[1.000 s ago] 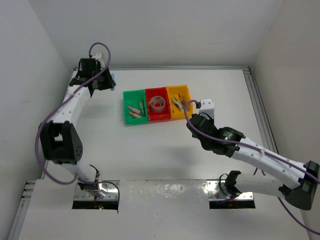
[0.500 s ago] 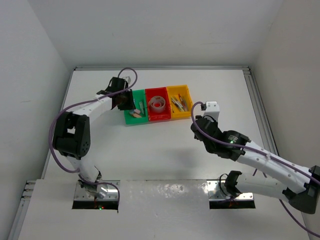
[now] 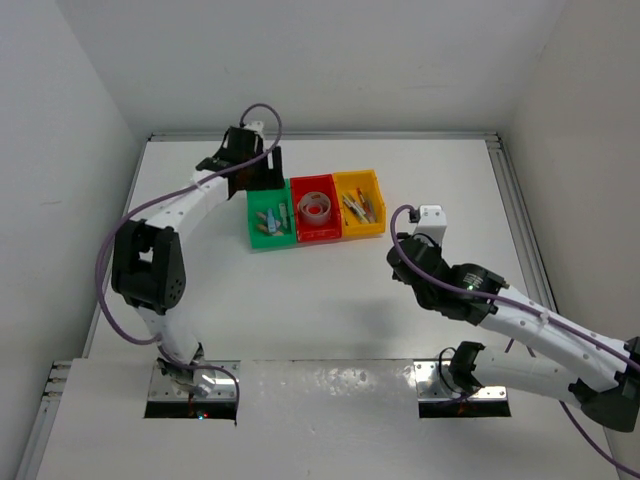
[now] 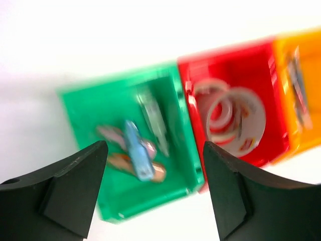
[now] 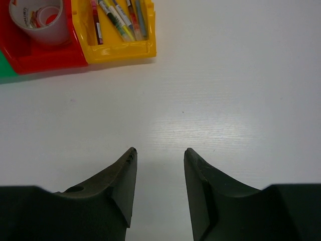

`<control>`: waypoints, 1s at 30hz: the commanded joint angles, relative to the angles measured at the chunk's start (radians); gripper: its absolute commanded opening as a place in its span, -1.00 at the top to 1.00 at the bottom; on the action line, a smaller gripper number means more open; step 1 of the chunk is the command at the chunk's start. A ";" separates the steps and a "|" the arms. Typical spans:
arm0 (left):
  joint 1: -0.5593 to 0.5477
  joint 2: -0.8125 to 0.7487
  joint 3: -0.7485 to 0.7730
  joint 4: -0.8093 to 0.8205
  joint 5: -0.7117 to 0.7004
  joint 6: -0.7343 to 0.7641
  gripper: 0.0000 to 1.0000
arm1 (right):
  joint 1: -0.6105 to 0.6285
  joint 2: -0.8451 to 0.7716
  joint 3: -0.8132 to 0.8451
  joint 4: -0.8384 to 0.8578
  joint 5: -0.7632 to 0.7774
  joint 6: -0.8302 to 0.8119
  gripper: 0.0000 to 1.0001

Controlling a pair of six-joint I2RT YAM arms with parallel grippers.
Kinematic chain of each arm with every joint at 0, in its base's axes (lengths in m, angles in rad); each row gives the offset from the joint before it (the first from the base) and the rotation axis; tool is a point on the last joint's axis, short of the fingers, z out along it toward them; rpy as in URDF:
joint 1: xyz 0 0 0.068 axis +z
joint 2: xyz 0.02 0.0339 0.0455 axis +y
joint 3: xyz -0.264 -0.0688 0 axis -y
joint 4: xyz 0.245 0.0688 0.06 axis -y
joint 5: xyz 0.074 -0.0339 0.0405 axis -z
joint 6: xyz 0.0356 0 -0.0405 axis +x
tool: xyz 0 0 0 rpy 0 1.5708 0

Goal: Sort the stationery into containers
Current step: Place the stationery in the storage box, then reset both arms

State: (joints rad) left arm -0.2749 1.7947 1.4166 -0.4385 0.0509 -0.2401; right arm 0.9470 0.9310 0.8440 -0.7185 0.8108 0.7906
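Note:
Three joined containers stand in a row: green (image 3: 251, 216), red (image 3: 316, 238) and yellow (image 3: 363, 232). My left gripper (image 3: 256, 172) hovers over the green container (image 4: 80, 118), open with nothing between its fingers (image 4: 75, 186). Below it a blue eraser-like piece (image 4: 136, 150) lies on pink and tan pieces (image 4: 155, 173). Tape rolls (image 3: 317, 207) fill the red container (image 4: 273, 150), and pens (image 5: 118, 17) lie in the yellow one (image 5: 120, 50). My right gripper (image 5: 160, 150) is open over bare table, to the near right of the yellow container.
White walls close in the table on the left, back and right. A metal rail (image 3: 515, 210) runs along the right edge. The right arm's elbow (image 3: 455, 282) stands over the table's near right.
The left arm swung from the far left corner to over the green container and its gripper opened; a blue piece now lies in that container. The right gripper barely moved and stayed near the yellow container.

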 commanded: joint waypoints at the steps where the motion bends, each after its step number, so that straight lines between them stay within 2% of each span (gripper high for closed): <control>1: -0.010 -0.136 0.082 0.070 -0.142 0.151 -0.48 | 0.006 0.008 0.047 -0.007 -0.001 -0.020 0.15; 4: -0.084 -0.186 0.142 0.043 -0.278 0.379 -0.51 | 0.001 0.035 0.099 -0.045 -0.007 -0.034 0.09; 5: -0.105 -0.148 0.247 -0.009 -0.322 0.422 -0.51 | -0.004 0.043 0.113 -0.051 -0.006 -0.036 0.05; 7: -0.144 -0.104 0.336 -0.140 -0.441 0.522 -0.51 | -0.017 0.078 0.147 -0.062 -0.005 -0.044 -0.06; 9: -0.190 -0.068 0.404 -0.189 -0.506 0.554 -0.51 | -0.048 0.107 0.223 -0.074 -0.004 -0.054 -0.14; 13: -0.208 -0.066 0.404 -0.224 -0.528 0.564 -0.56 | -0.100 0.218 0.377 -0.110 -0.002 -0.091 -0.39; 17: -0.195 -0.047 0.419 -0.252 -0.562 0.565 -0.58 | -0.242 0.307 0.525 -0.206 -0.088 -0.093 -0.47; 19: -0.167 -0.038 0.439 -0.276 -0.537 0.553 -0.58 | -0.318 0.339 0.556 -0.237 -0.155 -0.096 -0.50; 22: -0.118 -0.044 0.456 -0.298 -0.502 0.535 -0.58 | -0.499 0.348 0.567 -0.240 -0.270 -0.088 -0.51; 23: -0.104 -0.055 0.444 -0.301 -0.497 0.533 -0.59 | -0.598 0.344 0.563 -0.234 -0.367 -0.083 -0.51; 26: -0.025 -0.093 0.400 -0.322 -0.467 0.521 -0.61 | -0.758 0.324 0.535 -0.225 -0.502 -0.062 -0.52; 30: 0.136 -0.188 0.274 -0.338 -0.395 0.512 -0.63 | -0.865 0.240 0.469 -0.217 -0.542 -0.114 -0.58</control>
State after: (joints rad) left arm -0.2409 1.7206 1.7531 -0.7441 -0.3893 0.2825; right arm 0.1299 1.2495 1.3460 -0.9234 0.3851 0.7082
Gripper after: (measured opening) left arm 0.811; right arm 0.784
